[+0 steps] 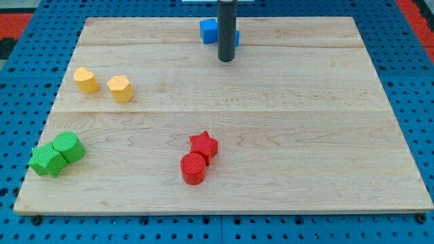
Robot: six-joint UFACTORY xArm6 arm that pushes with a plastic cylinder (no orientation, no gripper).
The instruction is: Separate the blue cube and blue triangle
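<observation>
The dark rod stands near the view's top edge of the wooden worktop, and my tip rests just in front of the blue pair. The blue cube shows to the view's left of the rod. A sliver of blue peeks out on the rod's right side; this is probably the blue triangle, though the rod hides its shape. There is no claw on this arm, only the rod, so nothing is spread or pinched.

I judge the separation barely begun or partway: the two blue pieces sit close either side of the rod, and I cannot tell whether they touch behind it. Pushing one clearly away remains.
</observation>
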